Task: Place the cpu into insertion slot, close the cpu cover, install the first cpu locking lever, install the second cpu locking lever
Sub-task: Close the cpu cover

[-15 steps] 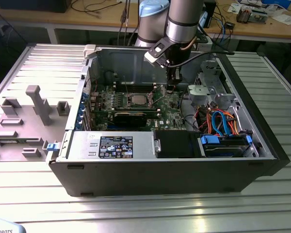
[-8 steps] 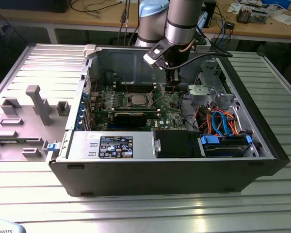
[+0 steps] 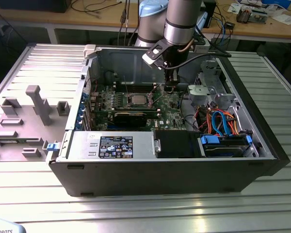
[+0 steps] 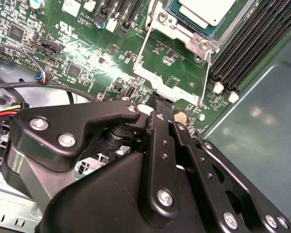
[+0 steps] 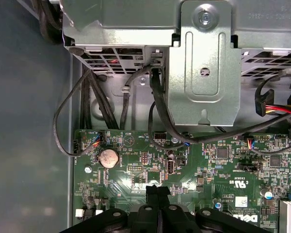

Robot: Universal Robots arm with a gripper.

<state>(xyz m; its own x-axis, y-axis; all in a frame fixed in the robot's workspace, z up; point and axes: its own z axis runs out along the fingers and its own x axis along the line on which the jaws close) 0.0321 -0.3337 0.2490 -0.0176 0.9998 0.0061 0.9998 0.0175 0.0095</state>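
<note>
So the black two-finger gripper is down inside the open black tower case, hanging just over the green motherboard. In both wrist views its fingers are pressed together with nothing between them, so it's closed and empty.

The small square chip with the silver-grey metal top is already sitting in the square socket with the silvery metal rim, toward the far side of the board. The gripper is near it on the exterior view's right, clearly apart and not touching. In the second wrist view the fingertips point at the board just past the socket's corner.

Two thin wire levers stick up and out from the socket. I honestly can't tell if the cover plate is down.

A round silver coin battery sits on the board, and the long black expansion card lies just nearer than the socket.
</note>
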